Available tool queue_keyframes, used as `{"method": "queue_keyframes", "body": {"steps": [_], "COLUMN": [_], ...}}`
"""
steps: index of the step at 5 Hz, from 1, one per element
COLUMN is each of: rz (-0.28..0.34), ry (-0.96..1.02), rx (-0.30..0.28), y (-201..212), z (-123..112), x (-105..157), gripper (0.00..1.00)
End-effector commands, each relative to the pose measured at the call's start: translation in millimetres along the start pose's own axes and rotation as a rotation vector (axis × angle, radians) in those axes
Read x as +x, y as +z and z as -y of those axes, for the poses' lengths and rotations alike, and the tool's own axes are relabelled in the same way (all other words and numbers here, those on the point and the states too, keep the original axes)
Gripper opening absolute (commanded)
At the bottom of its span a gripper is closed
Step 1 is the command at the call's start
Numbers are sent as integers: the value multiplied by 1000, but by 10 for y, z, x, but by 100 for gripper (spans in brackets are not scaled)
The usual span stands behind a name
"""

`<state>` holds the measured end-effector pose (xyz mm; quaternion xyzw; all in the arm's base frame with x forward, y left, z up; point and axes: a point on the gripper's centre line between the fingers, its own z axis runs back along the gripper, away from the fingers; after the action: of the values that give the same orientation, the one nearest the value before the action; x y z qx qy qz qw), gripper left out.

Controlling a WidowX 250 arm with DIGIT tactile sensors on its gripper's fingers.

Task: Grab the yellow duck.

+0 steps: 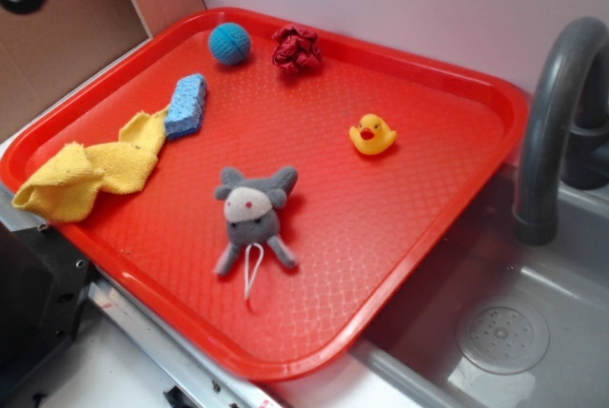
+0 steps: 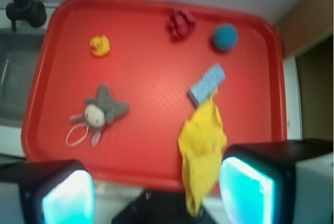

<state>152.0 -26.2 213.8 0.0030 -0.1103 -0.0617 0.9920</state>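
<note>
Hovering high above red tray (image 2: 156,174), tool (image 2: 156,192) jaws spread apart, holding nothing. Approach step just starting. Yellow duck (image 1: 372,134) sitting upright on tray, up-right of grey plush toy (image 1: 253,213), clear of it. Next: centring over duck, descending, closing.

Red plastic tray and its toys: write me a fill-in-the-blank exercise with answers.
1. The tiny glossy yellow rubber duck has an orange-red ____.
2. The soft yellow cloth touches the ____ rectangular sponge.
3. All the toys lie on the red plastic ____.
4. In the wrist view, the hand, far from the duck, is ____.

Answers: beak; blue; tray; open
</note>
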Motion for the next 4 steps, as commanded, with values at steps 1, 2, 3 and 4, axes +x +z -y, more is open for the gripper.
{"method": "queue_keyframes", "body": {"steps": [1, 2, 3, 4], "rz": [92, 143, 120, 116], "ry": [-137, -223, -249, -259], "rx": [61, -88, -69, -64], "y": [-392, -711, -999, -1216], "z": [190, 329, 354, 399], "x": [467, 721, 930, 1079], "gripper": [100, 100, 100, 100]}}
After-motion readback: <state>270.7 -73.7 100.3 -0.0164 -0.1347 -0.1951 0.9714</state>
